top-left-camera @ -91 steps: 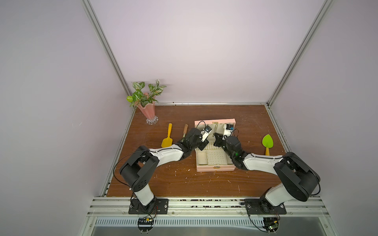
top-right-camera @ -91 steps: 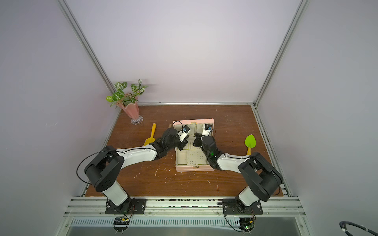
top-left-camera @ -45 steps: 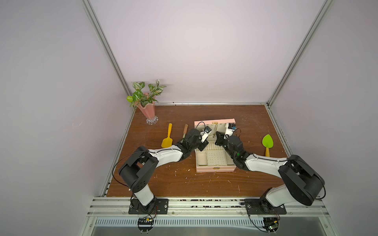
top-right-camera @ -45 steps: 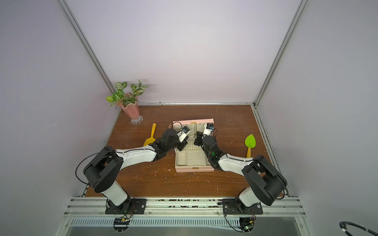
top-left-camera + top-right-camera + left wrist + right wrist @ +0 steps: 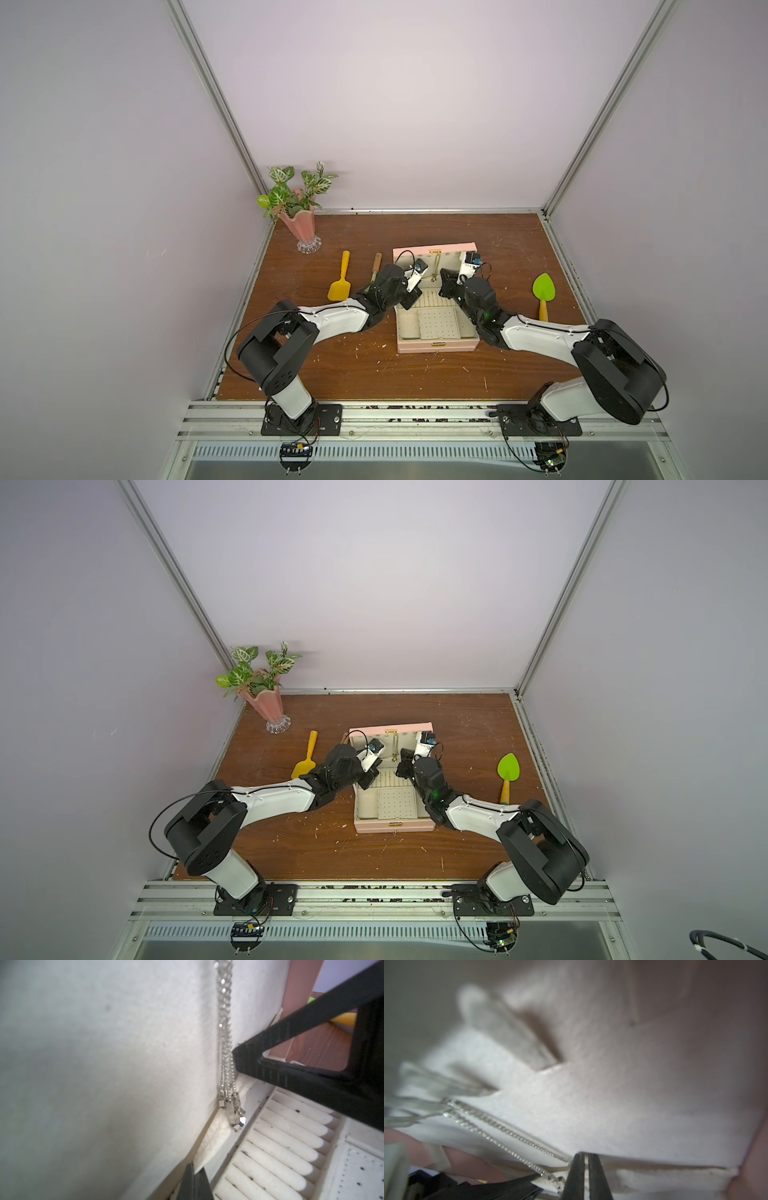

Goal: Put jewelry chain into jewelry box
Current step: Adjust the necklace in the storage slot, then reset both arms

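Both near jewelry chain [image 5: 225, 1043] in jewelry box [image 5: 436, 345]: left gripper [image 5: 195, 1169] closed, right gripper [image 5: 584, 1155] seemingly slightly parted.

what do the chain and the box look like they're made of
The jewelry chain looks like polished silvery metal: its tiny links throw bright glints. The jewelry box has a smooth pink shell, maybe faux leather; its lining looks like matte cream velvety fabric, faintly fuzzy up close.

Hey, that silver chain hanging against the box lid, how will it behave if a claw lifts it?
The jewelry chain probably goes limp: its fine beaded strands hang straight down the jewelry box lid. Likely light, and thin enough to slip or tangle.
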Tool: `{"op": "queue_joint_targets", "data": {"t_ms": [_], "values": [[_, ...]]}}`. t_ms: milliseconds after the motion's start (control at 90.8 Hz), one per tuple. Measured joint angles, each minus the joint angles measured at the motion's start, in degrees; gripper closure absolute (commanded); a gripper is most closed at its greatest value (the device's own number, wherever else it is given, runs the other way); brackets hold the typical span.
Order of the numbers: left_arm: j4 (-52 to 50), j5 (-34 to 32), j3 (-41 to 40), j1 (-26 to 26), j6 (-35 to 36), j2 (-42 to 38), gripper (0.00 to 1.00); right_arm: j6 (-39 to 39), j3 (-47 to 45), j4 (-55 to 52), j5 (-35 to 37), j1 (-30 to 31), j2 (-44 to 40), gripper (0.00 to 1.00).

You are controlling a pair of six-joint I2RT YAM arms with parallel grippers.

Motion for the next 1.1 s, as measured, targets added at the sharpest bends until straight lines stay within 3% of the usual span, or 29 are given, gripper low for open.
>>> {"op": "queue_joint_targets", "data": {"t_ms": [231,539,771,947,1101], "values": [[0.00,0.59,0.02,0.02,0.50,0.00,0.98,-0.07,-0.07,-0.85,-0.70,-0.59,-0.37,0.88],[3.67,3.39,0.04,-0.39,-0.37,-1.81,0.73,-0.04,-0.07,-0.90,-1.44,-2.40,-0.79,0.86],[5.97,4.68,0.04,-0.79,-1.01,-3.10,0.71,-0.07,-0.20,-0.90,-1.49,-2.78,-2.19,0.86],[5.88,5.20,0.04,-0.79,-1.44,-3.41,0.67,-0.26,-0.46,-1.01,-2.19,-2.78,-3.65,0.80],[5.55,6.49,-0.72,-0.79,-2.10,-6.54,0.57,-1.09,-2.12,-1.60,-3.98,-2.78,-7.74,0.71]]}}
